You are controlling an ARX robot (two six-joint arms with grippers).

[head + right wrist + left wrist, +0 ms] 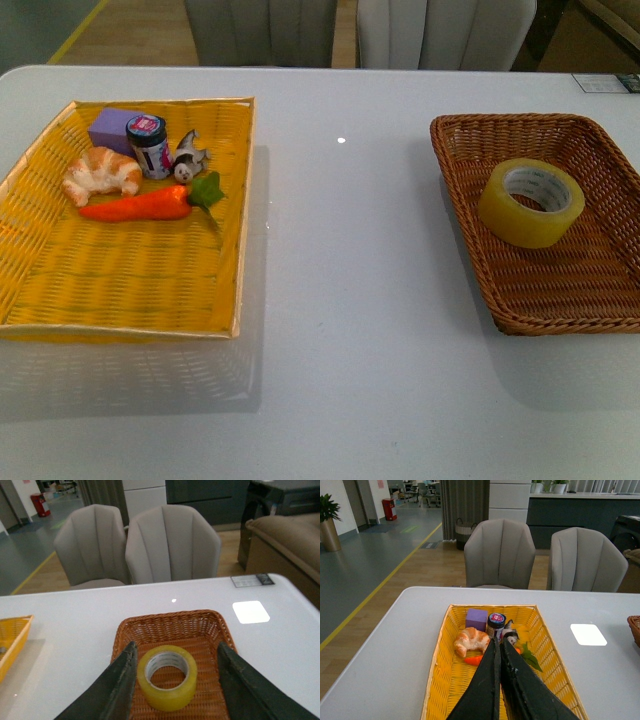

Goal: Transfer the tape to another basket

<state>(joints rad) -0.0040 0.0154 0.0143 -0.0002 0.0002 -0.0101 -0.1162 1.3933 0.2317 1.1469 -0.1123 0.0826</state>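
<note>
Splayed wide as if for grasping, the right gripper (176,647) is aiming at the tape (166,694) in the basket (170,615) at 3 o'clock, while the left gripper (498,642) is idling pinched together over the yellow tray (440,680).

White glossy table (340,330), with a small light glare near the middle, toward the far edge. Two containers sit directly on it. The yellow woven tray (120,285) is on the left half, its long side running along the left edge. The brown wicker basket (580,285) is on the right half, set in from the right edge. They're well apart. A small printed card (605,83) lies flat at the far right corner.
</note>
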